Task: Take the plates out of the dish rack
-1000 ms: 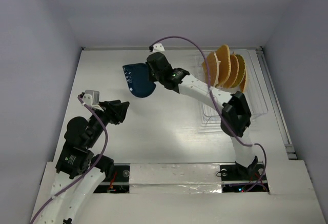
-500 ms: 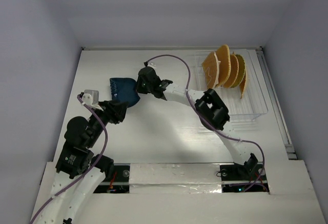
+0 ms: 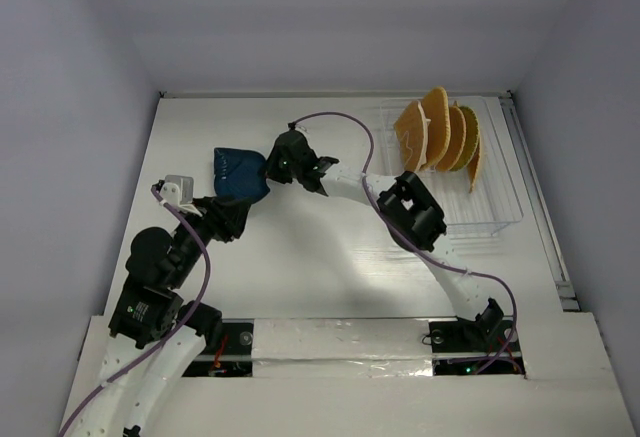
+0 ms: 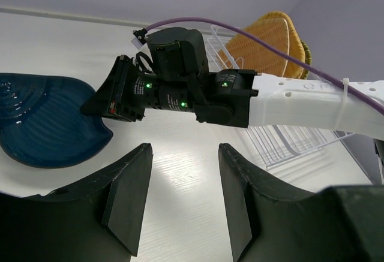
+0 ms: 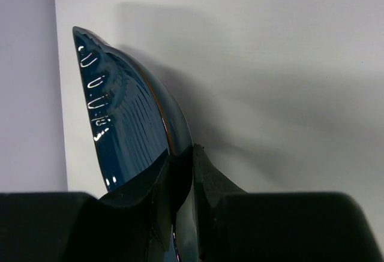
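White tabletop [image 3: 300,267] fills the view. At left, the left gripper [image 4: 183,166] hangs empty with jaws apart, just beside the dark blue plate [image 3: 236,172]. The right gripper [image 5: 180,157] pinches that plate's rim between 2 fingers. Farther right, orange plates [image 3: 440,132] stand upright in the dish rack [image 3: 495,212].

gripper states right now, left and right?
Left gripper: open, holding nothing.
Right gripper: closed on the rim of the dark blue plate.
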{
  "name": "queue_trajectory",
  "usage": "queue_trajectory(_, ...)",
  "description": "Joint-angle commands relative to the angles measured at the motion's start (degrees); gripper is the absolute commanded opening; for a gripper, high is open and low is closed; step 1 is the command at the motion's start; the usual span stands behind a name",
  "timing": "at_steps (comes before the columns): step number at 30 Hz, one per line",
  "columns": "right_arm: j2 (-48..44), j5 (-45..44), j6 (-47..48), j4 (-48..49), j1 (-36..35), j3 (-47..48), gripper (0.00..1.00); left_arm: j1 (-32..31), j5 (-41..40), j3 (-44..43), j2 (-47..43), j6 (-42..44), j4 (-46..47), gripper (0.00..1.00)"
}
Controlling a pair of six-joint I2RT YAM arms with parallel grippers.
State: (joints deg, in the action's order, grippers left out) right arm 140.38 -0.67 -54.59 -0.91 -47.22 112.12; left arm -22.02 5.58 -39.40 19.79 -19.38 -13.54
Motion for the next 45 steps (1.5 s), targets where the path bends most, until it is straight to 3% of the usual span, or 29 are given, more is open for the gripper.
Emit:
queue_trajectory(1, -1.25, 2.60, -4.21, 9.61, 0.11, 3.02, 0.22, 0.14, 0.57, 0.28, -0.54, -0.31, 2.55, 0.45)
queue_trajectory(22, -2.91, 2.60, -1.05, 3.90, 0.11, 2.67, 0.34, 0.14, 0.57, 0.20, -1.07, -0.31, 2.47, 0.45)
queue_trajectory(30, -4.06, 6.99, -1.22, 4.15, 0.11, -1.09, 0.37, 0.14, 0.31, 0.02, -0.89, -0.14, 2.38, 0.45)
queue_trajectory(33, -4.93, 7.70, -1.40, 4.77, 0.11, -3.30, 0.49, 0.14, -0.22, -0.15, -1.16, 0.13, 2.29, 0.45)
queue_trajectory(37, -5.99, 8.66, -1.57, 6.44, 0.11, -5.76, 0.57, 0.14, -0.22, -0.15, -1.25, 0.22, 2.29, 0.45)
queue_trajectory(42, -4.33, 13.23, -2.71, 7.94, 0.11, -5.25, 0.61, 0.14, -0.05, -0.24, -0.55, 0.22, 2.38, 0.45)
queue_trajectory(45, -1.61, 16.04, -1.84, 4.70, -0.50, 1.25, 0.62, 0.14, 0.04, -0.24, -0.10, 0.30, 2.47, 0.45)
